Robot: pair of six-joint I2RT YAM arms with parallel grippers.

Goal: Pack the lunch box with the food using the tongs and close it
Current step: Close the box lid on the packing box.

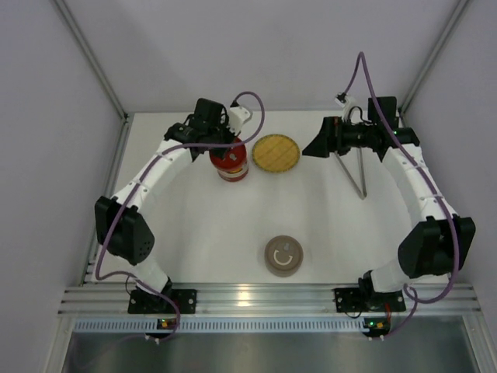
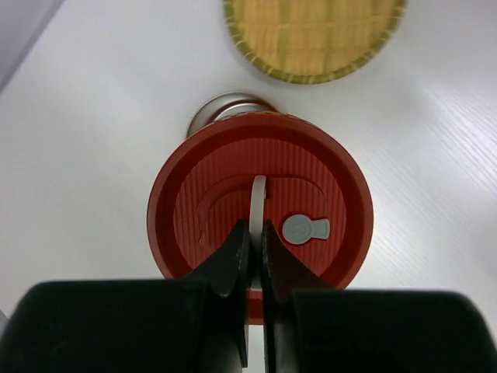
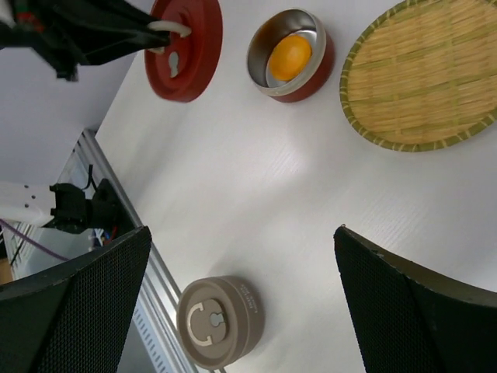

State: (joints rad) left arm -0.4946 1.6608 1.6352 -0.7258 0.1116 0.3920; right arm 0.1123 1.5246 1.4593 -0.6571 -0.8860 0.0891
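Note:
My left gripper is shut on the white loop handle of the red lid and holds it over the table. In the left wrist view the lid partly hides the lunch box, whose steel rim shows behind it. In the right wrist view the red lunch box stands uncovered with an orange-yellow ball of food inside, and the lid hangs beside it. The silver tongs lie on the table under the right arm. My right gripper is wide open and holds nothing, high above the table, left of the tongs.
A round woven yellow plate lies just right of the lunch box. A closed beige tin stands near the front edge between the arm bases. White walls enclose the table on the left, right and back.

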